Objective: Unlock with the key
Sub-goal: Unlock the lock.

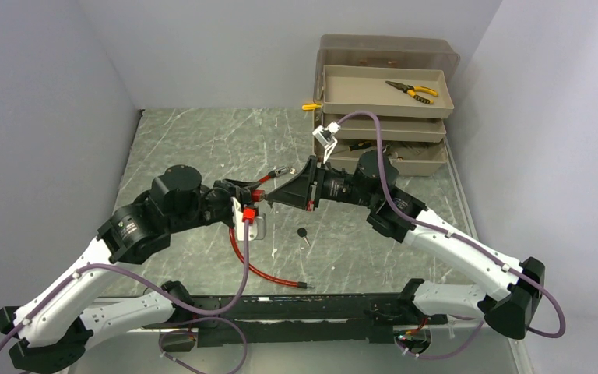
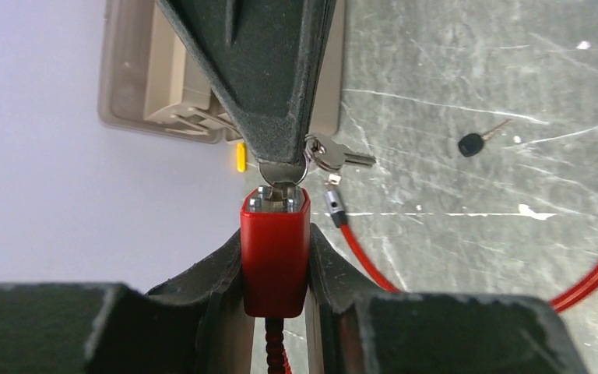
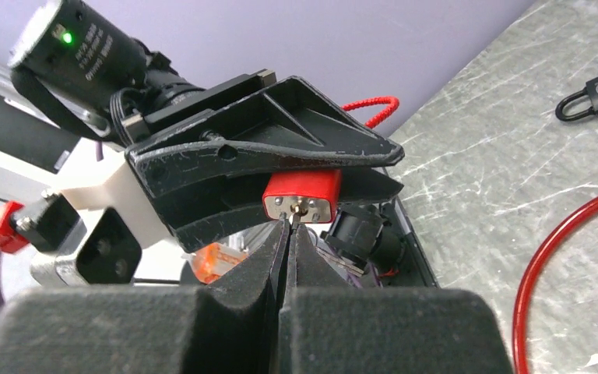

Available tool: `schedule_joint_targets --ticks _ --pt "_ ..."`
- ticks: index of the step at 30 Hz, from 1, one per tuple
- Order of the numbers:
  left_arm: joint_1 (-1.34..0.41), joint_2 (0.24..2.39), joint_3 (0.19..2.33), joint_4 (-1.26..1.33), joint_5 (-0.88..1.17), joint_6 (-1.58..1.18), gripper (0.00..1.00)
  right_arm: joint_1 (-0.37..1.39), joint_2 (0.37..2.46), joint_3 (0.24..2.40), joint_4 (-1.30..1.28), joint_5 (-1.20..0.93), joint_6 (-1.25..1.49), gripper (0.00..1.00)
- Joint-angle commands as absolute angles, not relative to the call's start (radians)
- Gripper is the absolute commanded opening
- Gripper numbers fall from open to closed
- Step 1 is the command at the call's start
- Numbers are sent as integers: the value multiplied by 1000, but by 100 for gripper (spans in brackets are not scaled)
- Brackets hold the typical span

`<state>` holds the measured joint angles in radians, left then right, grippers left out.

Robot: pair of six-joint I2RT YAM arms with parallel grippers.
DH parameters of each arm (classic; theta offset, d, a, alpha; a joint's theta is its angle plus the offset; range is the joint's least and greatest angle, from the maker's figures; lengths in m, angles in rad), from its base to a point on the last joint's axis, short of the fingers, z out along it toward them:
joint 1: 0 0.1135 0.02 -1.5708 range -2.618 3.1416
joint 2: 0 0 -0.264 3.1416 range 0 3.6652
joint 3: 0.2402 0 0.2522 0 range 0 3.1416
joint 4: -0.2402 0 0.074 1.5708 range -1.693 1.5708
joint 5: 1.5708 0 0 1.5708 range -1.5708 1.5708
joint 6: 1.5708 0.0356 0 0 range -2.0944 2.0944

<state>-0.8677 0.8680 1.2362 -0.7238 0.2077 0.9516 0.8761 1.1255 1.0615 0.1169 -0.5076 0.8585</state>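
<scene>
Between pale walls (image 1: 47, 86), over marbled table (image 1: 195, 144), left pincer (image 2: 275, 243) grips red lock (image 2: 275, 261); right pincer (image 3: 290, 231) seemingly pinches key (image 2: 283, 173).

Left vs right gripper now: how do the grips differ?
Left gripper is clamped around the red lock body, jaws held apart by it; right gripper is pinched almost flat on the thin key. Left's load is bulky, right's a sliver. Both hold something, tips meeting at the keyhole end.

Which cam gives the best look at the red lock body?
Left wrist: the red lock body fills the centre, clamped between the left jaws, key at its top. Right wrist shows only its keyway end, behind the shut right jaws. Top external shows only a red sliver.
</scene>
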Motion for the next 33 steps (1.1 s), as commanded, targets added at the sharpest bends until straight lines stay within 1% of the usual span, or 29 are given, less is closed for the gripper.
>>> schedule_joint_targets --ticks 1,4,11,17,20,21,22,23,28,33 --pt "-885 803 1208 -540 183 1054 0 834 1119 1028 147 -481 979 0" --pt "-903 775 1154 -450 140 1112 0 822 1113 1020 156 -482 1021 0" --pt "-948 739 1082 -350 79 1196 0 806 1112 1007 174 -484 1086 0" --pt "-969 725 1065 -337 65 1199 0 798 1118 1003 194 -504 1109 0" --pt "-969 733 1081 -344 59 1168 0 798 1120 1022 157 -502 1095 1" --pt "-969 738 1089 -353 58 1156 0 797 1119 1031 143 -504 1091 8" --pt "-970 742 1100 -360 56 1138 0 796 1118 1042 121 -503 1083 18" --pt "-970 746 1107 -371 55 1120 0 794 1114 1058 95 -504 1067 25" --pt "-969 769 1157 -472 61 1009 0 789 1060 1162 -63 -464 931 49" --pt "-946 795 1182 -573 96 894 0 785 1003 1252 -159 -430 804 67"
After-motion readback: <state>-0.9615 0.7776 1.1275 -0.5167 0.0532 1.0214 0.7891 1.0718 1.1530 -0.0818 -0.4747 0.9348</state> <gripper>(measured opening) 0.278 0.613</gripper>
